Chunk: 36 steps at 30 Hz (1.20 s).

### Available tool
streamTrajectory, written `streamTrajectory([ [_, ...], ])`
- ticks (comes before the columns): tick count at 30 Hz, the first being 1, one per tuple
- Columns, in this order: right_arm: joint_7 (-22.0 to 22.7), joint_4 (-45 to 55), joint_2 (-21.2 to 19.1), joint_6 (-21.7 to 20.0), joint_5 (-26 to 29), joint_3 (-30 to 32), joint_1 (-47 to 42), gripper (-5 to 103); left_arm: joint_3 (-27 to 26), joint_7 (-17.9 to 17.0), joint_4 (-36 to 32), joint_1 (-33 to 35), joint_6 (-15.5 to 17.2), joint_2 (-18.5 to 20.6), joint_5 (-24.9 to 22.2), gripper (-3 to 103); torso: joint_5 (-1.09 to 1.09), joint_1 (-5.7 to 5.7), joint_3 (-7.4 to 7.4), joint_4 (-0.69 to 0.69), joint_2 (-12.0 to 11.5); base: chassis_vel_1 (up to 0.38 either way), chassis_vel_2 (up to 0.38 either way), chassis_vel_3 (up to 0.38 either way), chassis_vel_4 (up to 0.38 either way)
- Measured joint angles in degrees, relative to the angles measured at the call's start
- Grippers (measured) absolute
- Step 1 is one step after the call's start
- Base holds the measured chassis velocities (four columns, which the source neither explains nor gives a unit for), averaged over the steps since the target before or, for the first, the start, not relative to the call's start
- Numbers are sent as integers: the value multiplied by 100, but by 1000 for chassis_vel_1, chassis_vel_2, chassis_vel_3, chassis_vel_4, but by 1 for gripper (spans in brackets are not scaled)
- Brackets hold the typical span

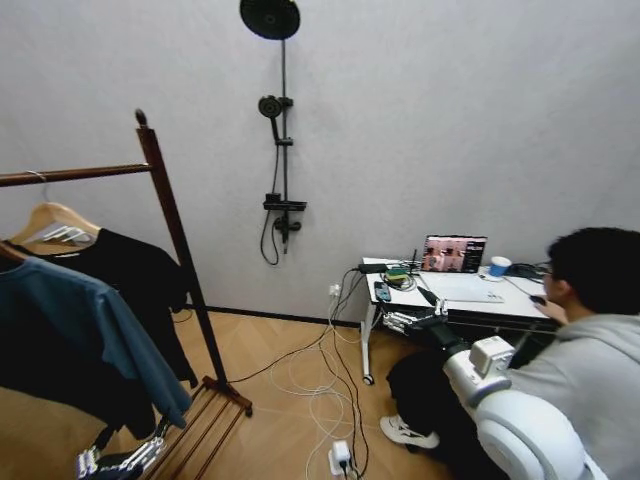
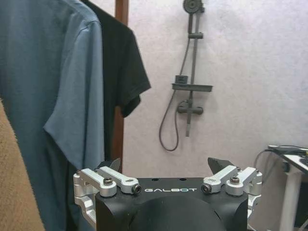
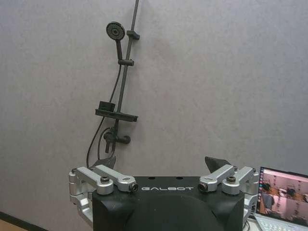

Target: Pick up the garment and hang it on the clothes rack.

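The garment point(image 1: 140, 275), a black T-shirt on a light wooden hanger point(image 1: 55, 220), hangs from the bar of the clothes rack point(image 1: 175, 230) at the left, behind a teal shirt point(image 1: 70, 330). In the left wrist view the black T-shirt point(image 2: 122, 72) hangs beside the rack post point(image 2: 121, 9), well beyond my left gripper point(image 2: 166, 166), which is open and holds nothing. From the head view, the left gripper point(image 1: 120, 462) sits low near the rack's base. My right gripper point(image 3: 161, 163) is open and empty, facing the wall; its arm reaches toward the desk point(image 1: 405, 320).
A teal shirt point(image 2: 57, 96) and a tan coat point(image 2: 14, 192) hang close to the left gripper. A shower fixture point(image 1: 280, 150) is mounted on the wall. A desk point(image 1: 520, 300) with a laptop point(image 1: 454, 254) stands at the right. Cables point(image 1: 320, 390) trail over the floor.
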Motion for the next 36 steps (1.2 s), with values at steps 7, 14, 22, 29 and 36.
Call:
streamTrajectory([
  [7, -24, 46, 97, -7, -147, -105, -150, 100, 0, 0, 1, 0, 0, 0, 0, 100, 0, 0, 0, 4, 0, 120, -158, -139, 118],
  [14, -43, 90, 133, -7, -206, -199, -152, 100, 0, -1, 0, 0, 0, -1, 0, 100, 1, 0, 0, 3, 0, 164, -155, -164, 162],
  [22, -40, 141, 122, -13, -206, -316, -71, 100, 0, -2, 0, 0, 0, -1, 0, 100, 1, -1, 0, 4, 0, 175, -168, -171, 169],
  [29, -32, 188, 98, -19, -193, -373, -33, 100, 0, -2, 0, 0, 0, 0, 0, 100, 2, -1, 0, 3, 0, 200, -212, -193, 182],
  [36, -48, 130, 55, -14, -189, -423, 34, 100, 0, -2, 0, 0, 1, 0, 0, 100, 1, -1, 0, 3, 0, 175, -246, -238, 181],
])
